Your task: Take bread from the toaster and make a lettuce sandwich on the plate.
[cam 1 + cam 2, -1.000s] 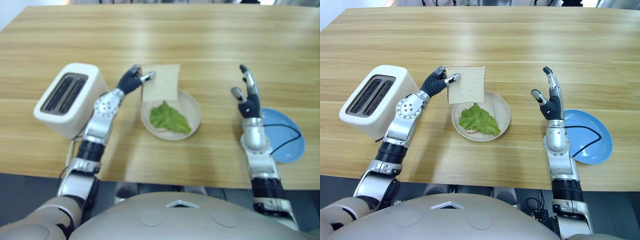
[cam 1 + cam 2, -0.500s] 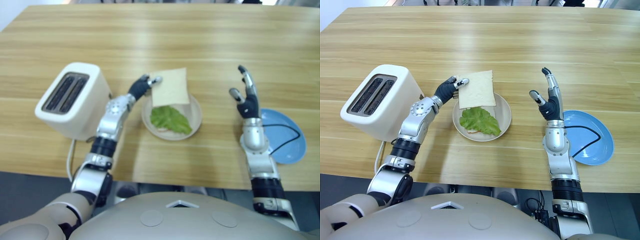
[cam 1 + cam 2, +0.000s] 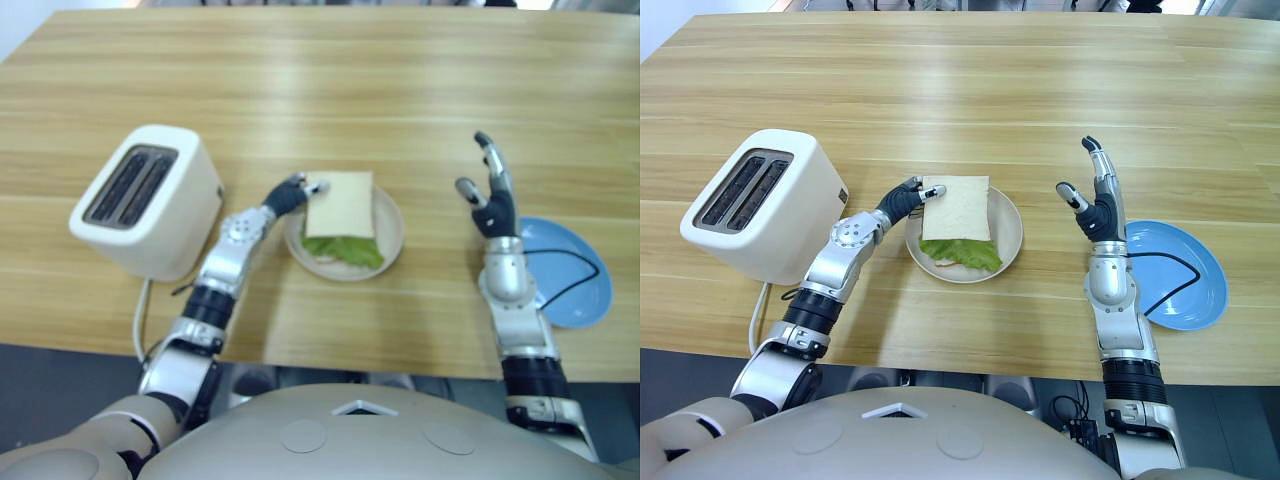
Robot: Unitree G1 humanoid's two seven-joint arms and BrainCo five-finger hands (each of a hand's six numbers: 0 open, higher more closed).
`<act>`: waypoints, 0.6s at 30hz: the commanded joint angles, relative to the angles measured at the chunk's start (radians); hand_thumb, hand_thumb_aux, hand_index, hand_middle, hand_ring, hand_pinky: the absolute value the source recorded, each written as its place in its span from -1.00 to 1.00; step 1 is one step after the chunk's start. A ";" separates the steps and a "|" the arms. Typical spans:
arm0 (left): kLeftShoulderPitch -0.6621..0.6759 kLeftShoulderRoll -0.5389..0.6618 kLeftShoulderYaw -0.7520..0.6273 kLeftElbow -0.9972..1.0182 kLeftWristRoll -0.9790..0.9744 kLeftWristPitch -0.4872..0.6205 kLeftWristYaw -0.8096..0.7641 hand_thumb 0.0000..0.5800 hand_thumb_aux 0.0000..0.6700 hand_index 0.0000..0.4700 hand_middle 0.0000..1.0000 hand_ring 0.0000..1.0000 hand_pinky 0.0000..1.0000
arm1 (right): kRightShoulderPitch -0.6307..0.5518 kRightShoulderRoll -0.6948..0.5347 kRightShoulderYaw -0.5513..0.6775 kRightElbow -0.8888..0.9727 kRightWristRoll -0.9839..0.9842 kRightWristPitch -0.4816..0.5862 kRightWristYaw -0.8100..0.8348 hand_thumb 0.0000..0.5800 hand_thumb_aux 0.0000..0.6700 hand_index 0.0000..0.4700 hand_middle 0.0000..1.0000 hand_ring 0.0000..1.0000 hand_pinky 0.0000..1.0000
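One slice of bread (image 3: pixel 956 208) sits over the lettuce leaf (image 3: pixel 962 254) on the beige plate (image 3: pixel 1010 232), with green showing past its near edge. I cannot tell whether it rests fully on the leaf or hangs just above it. The left hand (image 3: pixel 905 199) has the slice pinched at its left edge, fingers curled onto the crust. The right hand (image 3: pixel 1095 205) stands upright with fingers spread near the blue plate (image 3: pixel 1185 275), holding nothing. The white toaster (image 3: pixel 755 200) stands well to the left, its slots dark.

The bread looks light and soft – held by one edge, it will likely sag and could tear or dent under a hard pinch. The crust is probably the firmest place to grip, and a gentle hold should do. The leaf looks limp and probably slick, so the fingers would best let go outward – a sideways drag might slide the slice off it.
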 commanded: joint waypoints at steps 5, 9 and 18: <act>-0.010 0.011 -0.054 0.091 0.106 -0.072 0.038 1.00 1.00 0.96 1.00 1.00 1.00 | 0.021 -0.002 0.025 -0.036 -0.033 0.009 0.013 -1.00 -1.00 -1.00 -1.00 -1.00 -1.00; -0.025 0.015 -0.048 0.126 0.127 -0.097 0.049 1.00 1.00 0.96 1.00 1.00 1.00 | 0.043 -0.021 0.091 -0.095 -0.071 -0.026 0.069 -1.00 -1.00 -1.00 -1.00 -1.00 -1.00; -0.051 0.014 -0.056 0.233 0.173 -0.152 0.079 1.00 1.00 0.96 1.00 1.00 1.00 | 0.064 -0.118 0.346 -0.150 -0.322 -0.057 0.228 -1.00 -1.00 -1.00 -1.00 -1.00 -1.00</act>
